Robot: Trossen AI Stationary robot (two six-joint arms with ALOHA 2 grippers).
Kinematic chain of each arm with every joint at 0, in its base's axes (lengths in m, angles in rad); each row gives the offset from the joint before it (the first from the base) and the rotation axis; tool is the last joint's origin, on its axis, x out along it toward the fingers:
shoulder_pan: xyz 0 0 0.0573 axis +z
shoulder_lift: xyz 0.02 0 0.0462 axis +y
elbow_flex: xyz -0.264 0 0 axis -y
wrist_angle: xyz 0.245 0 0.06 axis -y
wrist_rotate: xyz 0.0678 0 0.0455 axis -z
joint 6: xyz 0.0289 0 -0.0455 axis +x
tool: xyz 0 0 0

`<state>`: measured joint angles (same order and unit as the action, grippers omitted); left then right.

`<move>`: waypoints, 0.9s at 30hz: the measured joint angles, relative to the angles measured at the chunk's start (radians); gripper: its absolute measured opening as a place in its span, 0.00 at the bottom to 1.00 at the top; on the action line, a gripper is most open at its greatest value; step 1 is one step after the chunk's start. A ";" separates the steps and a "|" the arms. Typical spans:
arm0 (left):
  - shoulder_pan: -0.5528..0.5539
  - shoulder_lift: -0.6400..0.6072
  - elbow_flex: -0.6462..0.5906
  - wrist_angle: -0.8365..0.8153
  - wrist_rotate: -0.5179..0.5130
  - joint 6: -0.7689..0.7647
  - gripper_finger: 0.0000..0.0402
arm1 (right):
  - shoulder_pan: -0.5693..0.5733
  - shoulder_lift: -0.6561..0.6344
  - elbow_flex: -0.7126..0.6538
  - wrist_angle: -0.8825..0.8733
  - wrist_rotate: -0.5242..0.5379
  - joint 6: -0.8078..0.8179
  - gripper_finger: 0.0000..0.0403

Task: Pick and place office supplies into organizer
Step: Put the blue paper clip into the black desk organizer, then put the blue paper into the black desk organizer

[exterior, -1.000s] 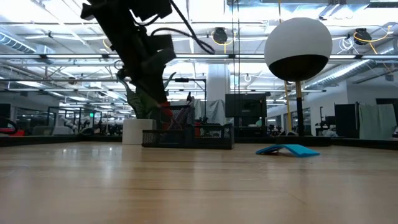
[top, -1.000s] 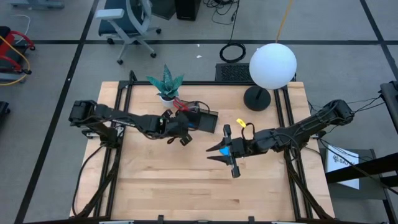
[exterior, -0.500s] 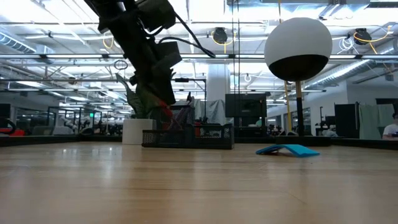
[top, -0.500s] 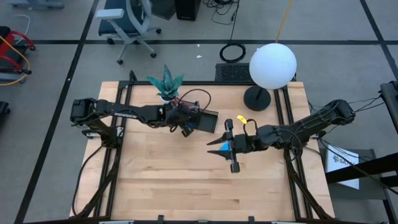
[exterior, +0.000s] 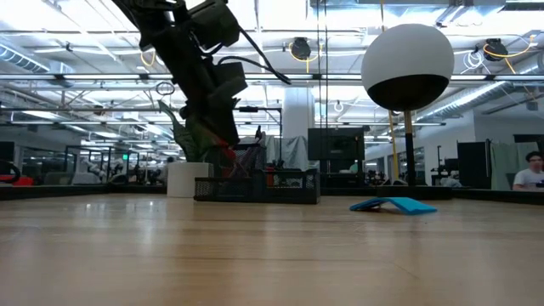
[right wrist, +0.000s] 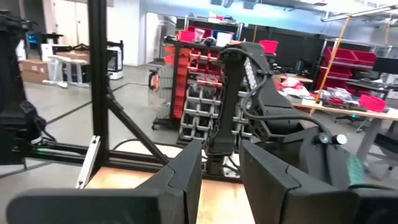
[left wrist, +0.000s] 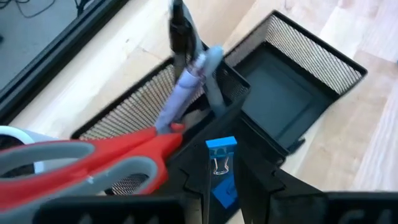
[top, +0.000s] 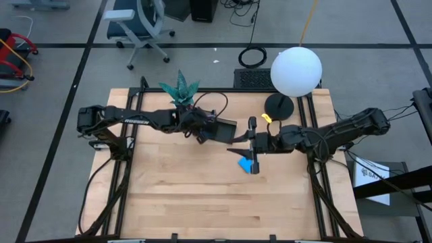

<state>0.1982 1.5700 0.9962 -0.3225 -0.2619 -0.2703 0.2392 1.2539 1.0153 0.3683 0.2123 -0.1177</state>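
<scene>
The organizer (top: 221, 130) sits at the back of the table (top: 189, 202), just in front of the potted plant (top: 179, 91) and to the left of the lamp base (top: 278, 106). The left wrist view shows its taller mesh section already stocked: red-handled scissors (left wrist: 93, 158) and a bundle of pens (left wrist: 189, 74) stand or lean in it. The square front compartment (left wrist: 273, 102) shows nothing in it.

The left gripper (left wrist: 221, 180) hangs directly over the organizer, its fingers pinched on a small blue binder clip (left wrist: 221, 163) — the clip is held above the tray's dividing wall and is not yet released.

One item lies outside: the blue notepad (top: 246, 164) rests on the bare wood, well apart from the organizer, and in the low view one edge appears slightly lifted (exterior: 393, 205).

The right gripper (top: 252, 143) is raised near the notepad's back edge, pointing toward the organizer. Its fingers stand a little apart in the right wrist view, with nothing seen between them.

Assessment: the task appears mostly complete. Outstanding — dropping the clip, then collecting and placing the notepad.
</scene>
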 joint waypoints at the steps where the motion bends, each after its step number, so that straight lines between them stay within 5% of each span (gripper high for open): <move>1: 0.002 0.000 0.000 0.004 0.000 0.000 0.14 | -0.008 -0.001 0.000 -0.001 0.000 0.000 0.25; 13: 0.004 0.000 0.000 0.010 0.000 -0.002 0.15 | -0.037 0.001 0.000 -0.022 0.000 0.023 0.25; 27: 0.002 0.001 0.000 -0.018 0.000 -0.039 0.32 | -0.037 0.001 0.000 -0.023 0.000 0.023 0.25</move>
<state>0.1997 1.5707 0.9966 -0.3401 -0.2623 -0.3088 0.2024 1.2547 1.0153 0.3454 0.2123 -0.0943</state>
